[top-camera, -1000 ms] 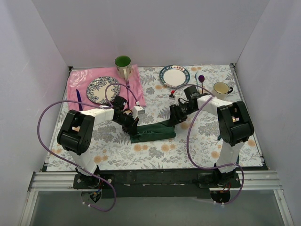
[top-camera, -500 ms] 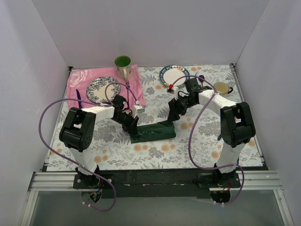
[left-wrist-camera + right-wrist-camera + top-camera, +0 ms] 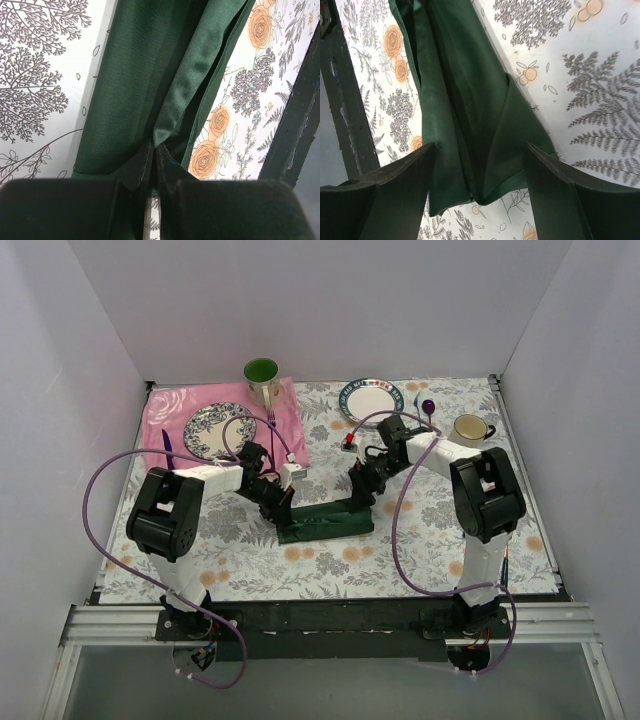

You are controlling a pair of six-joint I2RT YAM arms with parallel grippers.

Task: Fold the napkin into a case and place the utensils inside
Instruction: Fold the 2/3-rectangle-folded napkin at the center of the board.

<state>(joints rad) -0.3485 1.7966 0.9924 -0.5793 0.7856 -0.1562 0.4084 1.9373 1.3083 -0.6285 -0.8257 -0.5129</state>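
The dark green napkin (image 3: 325,522) lies folded into a long narrow strip in the middle of the floral table. My left gripper (image 3: 283,508) is at its left end. In the left wrist view the jaws (image 3: 154,152) are shut, pinching a raised fold of the napkin (image 3: 150,75). My right gripper (image 3: 360,494) is over the strip's right end. In the right wrist view it (image 3: 480,155) stands open, one finger (image 3: 400,185) on each side of the napkin's (image 3: 465,100) end and neither touching the cloth. The utensils are in view at the back.
A pink cloth (image 3: 170,408) at the back left carries a patterned plate (image 3: 215,430) and a green mug (image 3: 262,375). A white plate (image 3: 372,400), a purple spoon (image 3: 428,407) and a cream mug (image 3: 470,428) stand at the back right. The dark front rail (image 3: 342,100) runs near the napkin.
My right gripper has opened and let go of the napkin's right end, but is still over it. The left gripper has stayed shut on its end.
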